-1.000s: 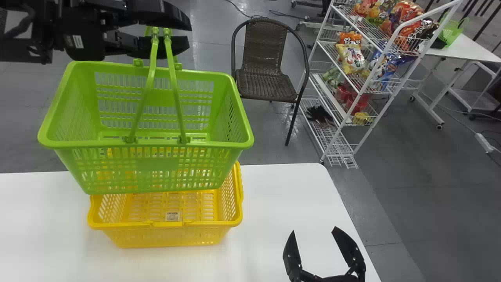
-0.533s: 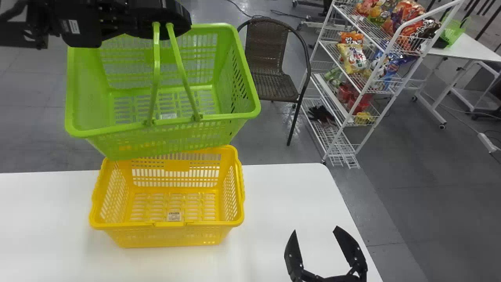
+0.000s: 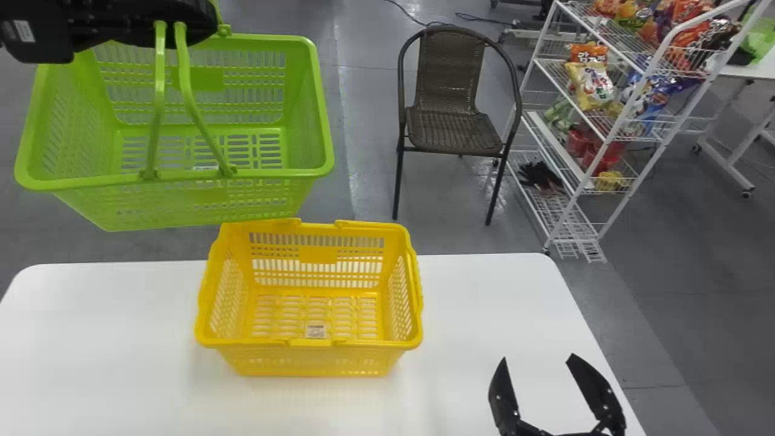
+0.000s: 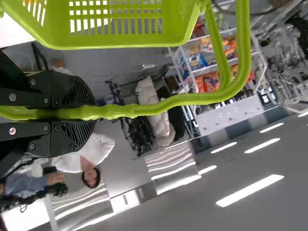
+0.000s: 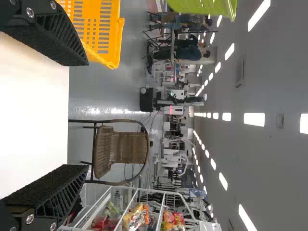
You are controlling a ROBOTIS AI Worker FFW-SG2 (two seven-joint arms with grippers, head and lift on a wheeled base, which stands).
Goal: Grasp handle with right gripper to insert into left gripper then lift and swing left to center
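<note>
Prob. a big open lab/test hall w/ a shop-style corner: white table [image 3: 466, 297] under R gripper [image 3: 537, 358] jaws, wicker chair [image 3: 451, 130] & wire rack [image 3: 569, 230] of snack bags [image 3: 590, 85] beyond them, bare grey floor [image 3: 678, 242] w/ loose cable [image 3: 407, 12], misc. equip. [image 5: 146, 99] farther off, rows of ceiling lights [image 5: 254, 119] high above jaws.

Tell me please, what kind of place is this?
Probably a robot test hall with a mock shop: snack bags on a wire rack, shopping baskets, long rows of ceiling lights.
</note>
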